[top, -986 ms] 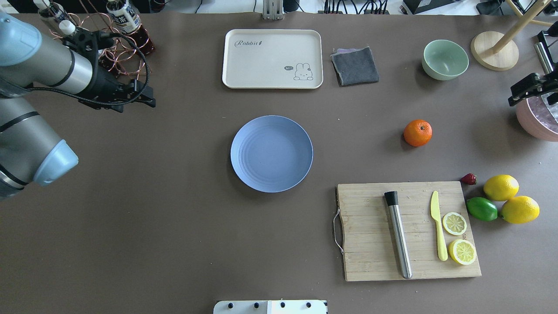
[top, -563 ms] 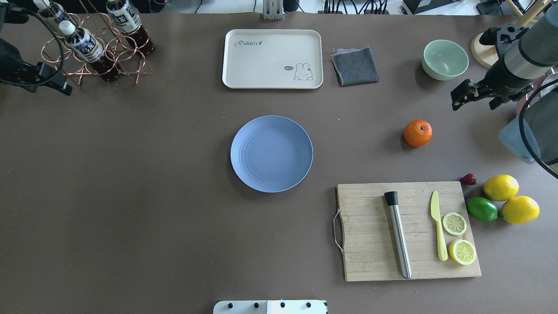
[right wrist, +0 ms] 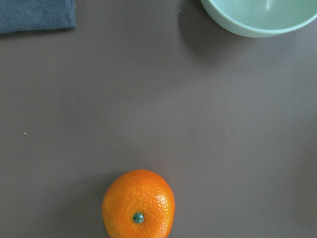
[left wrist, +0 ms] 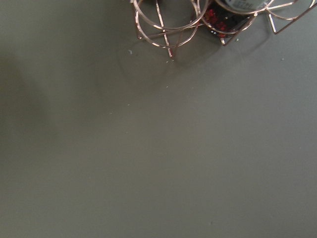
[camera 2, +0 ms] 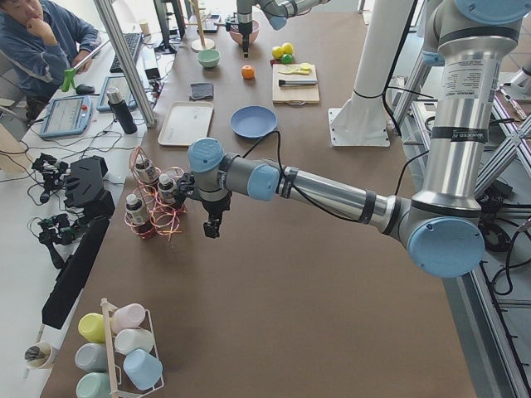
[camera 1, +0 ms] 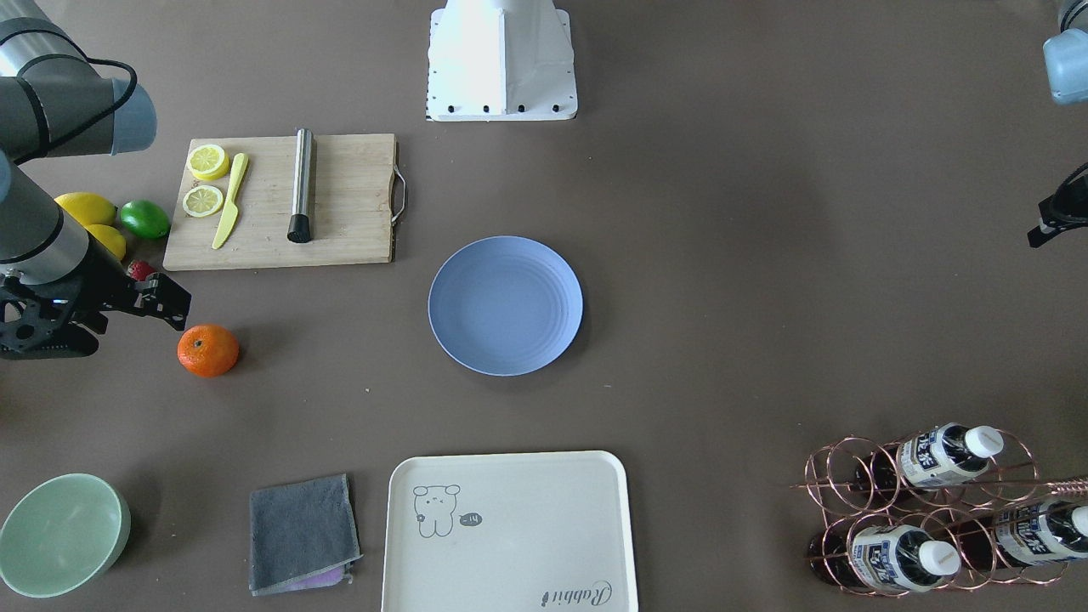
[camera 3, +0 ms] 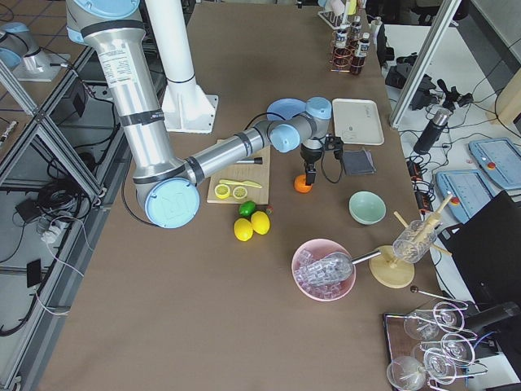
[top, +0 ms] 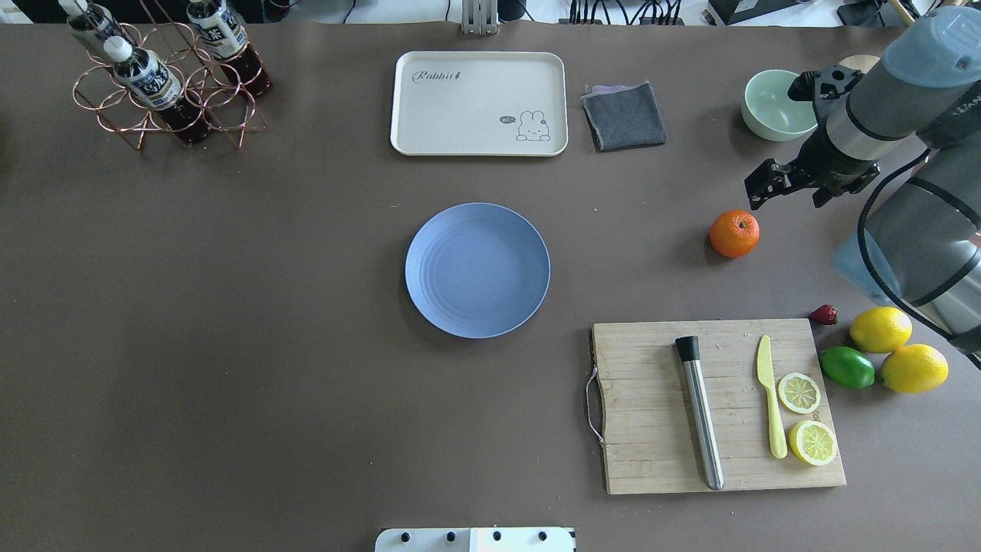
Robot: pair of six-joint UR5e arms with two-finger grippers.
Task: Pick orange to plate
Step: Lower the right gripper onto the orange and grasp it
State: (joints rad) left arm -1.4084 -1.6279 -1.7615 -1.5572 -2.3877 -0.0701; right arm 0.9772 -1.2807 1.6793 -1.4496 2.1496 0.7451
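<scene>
The orange (top: 734, 233) lies on the brown table, right of the round blue plate (top: 477, 270), which holds nothing. My right gripper (top: 805, 180) hangs above the table, just beyond and to the right of the orange, apart from it. Its fingers are open. The right wrist view shows the orange (right wrist: 138, 204) at the bottom edge with no fingers in frame. In the exterior left view my left gripper (camera 2: 212, 228) hovers beside the bottle rack (camera 2: 153, 203), far from the plate (camera 2: 253, 122); it is open.
A wooden cutting board (top: 651, 406) with a steel rod, yellow knife and lemon slices lies near the orange. Two lemons (top: 880, 330), a lime (top: 847, 367) and a strawberry (top: 824, 314) sit to its right. A green bowl (top: 770, 107), grey cloth (top: 625, 115) and cream tray (top: 475, 103) line the far side.
My right arm has swung in from the table's right edge to just beside the orange. My left arm has drawn back leftward out of the overhead view. Orange and plate have not moved.
</scene>
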